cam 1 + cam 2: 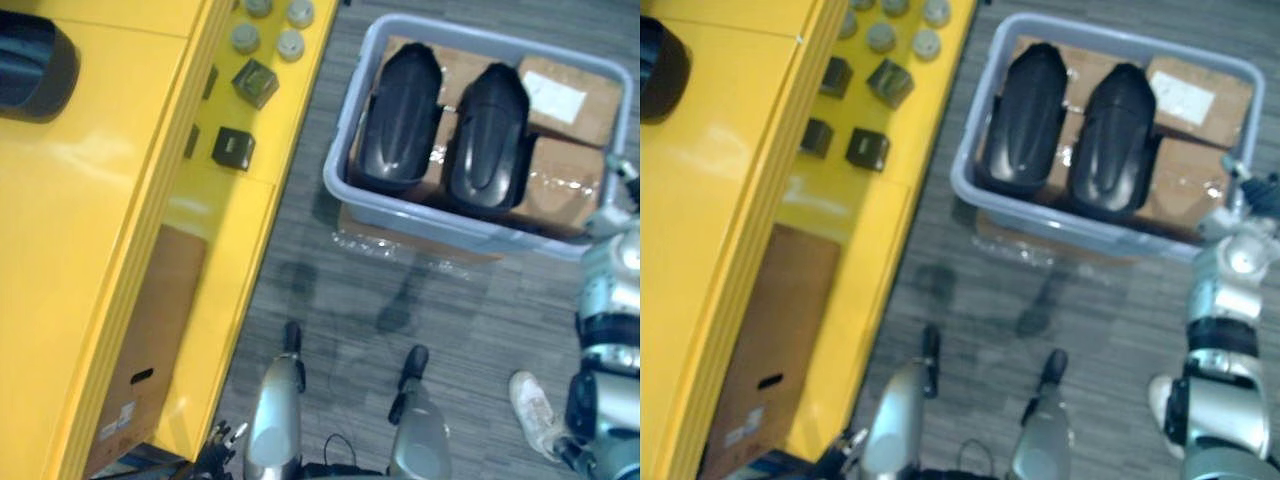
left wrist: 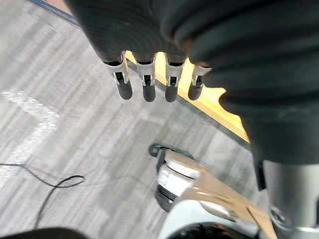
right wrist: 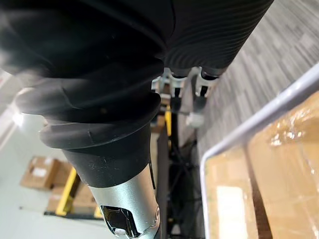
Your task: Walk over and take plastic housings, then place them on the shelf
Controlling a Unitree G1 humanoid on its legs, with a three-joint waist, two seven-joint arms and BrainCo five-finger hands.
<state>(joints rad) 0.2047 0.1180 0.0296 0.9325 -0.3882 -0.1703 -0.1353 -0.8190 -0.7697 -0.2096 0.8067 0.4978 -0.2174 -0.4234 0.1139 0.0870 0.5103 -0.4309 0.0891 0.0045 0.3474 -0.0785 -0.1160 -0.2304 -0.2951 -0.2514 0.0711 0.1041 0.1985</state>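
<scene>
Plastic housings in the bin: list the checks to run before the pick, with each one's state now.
1. Two black plastic housings lie exposed in the grey bin, on top of cardboard boxes: ok.
2. Left hand open and empty: ok.
3. Right hand beside the bin's rim: ok.
4. Right hand empty: ok.
5. Bare space on the yellow shelf: ok.
6. Floor clear: not ok, a white shoe is beside the right arm.

Bare floor (image 1: 420, 290) separates yellow shelf (image 1: 90, 220) from grey bin (image 1: 345, 150); 2 housings (image 1: 400, 105) (image 1: 487, 125) lie seemingly uncovered on top; small blocks (image 1: 233, 148) crowd the shelf's ledge.
</scene>
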